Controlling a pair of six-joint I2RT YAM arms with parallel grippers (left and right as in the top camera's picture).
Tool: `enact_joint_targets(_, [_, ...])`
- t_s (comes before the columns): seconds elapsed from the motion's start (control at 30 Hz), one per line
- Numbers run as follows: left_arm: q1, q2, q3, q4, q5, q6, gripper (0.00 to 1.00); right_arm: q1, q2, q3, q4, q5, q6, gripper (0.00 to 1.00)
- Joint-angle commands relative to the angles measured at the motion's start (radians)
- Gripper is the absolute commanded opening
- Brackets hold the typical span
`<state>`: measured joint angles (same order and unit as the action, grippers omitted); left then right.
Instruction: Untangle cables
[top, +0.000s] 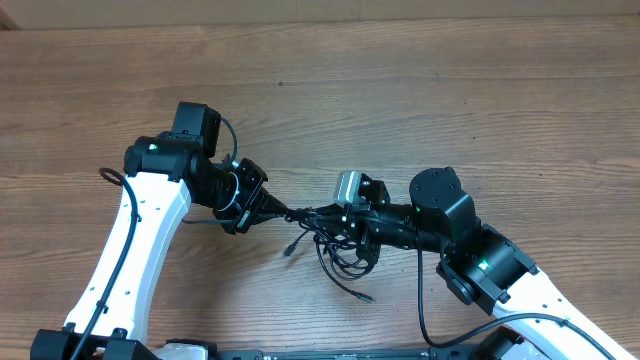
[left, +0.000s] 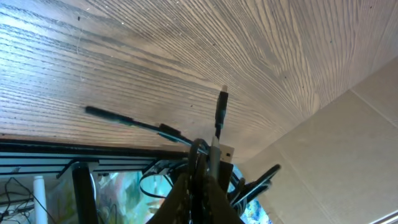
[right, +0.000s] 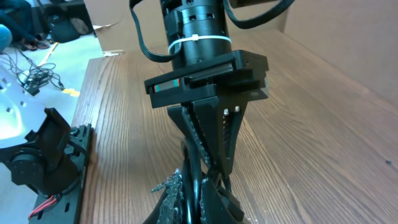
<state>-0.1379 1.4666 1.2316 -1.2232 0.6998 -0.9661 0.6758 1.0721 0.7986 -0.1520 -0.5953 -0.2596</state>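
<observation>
The cables (top: 342, 256) are thin black cords looped in a small bundle at the table's middle, hanging between the two grippers. One plug end (top: 288, 248) trails left and another (top: 364, 296) trails toward the front. My left gripper (top: 290, 212) is shut on a cord at the bundle's left end. In the left wrist view its closed tips (left: 203, 155) pinch cords, with one plug (left: 221, 107) sticking up and a straight cord (left: 118, 117) running left. My right gripper (top: 320, 216) faces it tip to tip. In the right wrist view it (right: 198, 182) is shut on a black cord loop.
The wooden table (top: 420, 90) stretches behind both arms. A black rail (top: 300, 353) runs along the front edge. Each arm's own thick black cable (top: 108, 178) hangs beside it. A cardboard sheet (left: 354, 155) lies beyond the table's far edge.
</observation>
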Motion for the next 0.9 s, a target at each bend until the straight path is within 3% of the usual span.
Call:
enact_joint_targets(0.0, [-0.009, 0.002, 0.014, 0.004, -0.011, -0.007, 0.05, -0.003, -0.019, 0.021, 0.011, -0.012, -0.002, 0.04])
enact_joint_targets(0.23, [-0.005, 0.002, 0.014, 0.007, -0.188, -0.104, 0.05, -0.003, -0.019, 0.021, -0.002, -0.013, -0.002, 0.06])
enact_joint_targets(0.47, [0.003, 0.011, 0.014, 0.011, -0.569, -0.325, 0.04, -0.003, -0.019, 0.021, -0.027, -0.099, 0.003, 0.04])
enact_joint_targets(0.77, [0.006, 0.084, 0.014, 0.005, -0.466, -0.328, 0.04, -0.003, -0.019, 0.021, -0.080, -0.115, 0.006, 0.04])
enact_joint_targets(0.87, [0.006, 0.101, 0.014, 0.003, -0.317, -0.202, 0.09, -0.003, -0.019, 0.021, -0.099, -0.114, 0.006, 0.04])
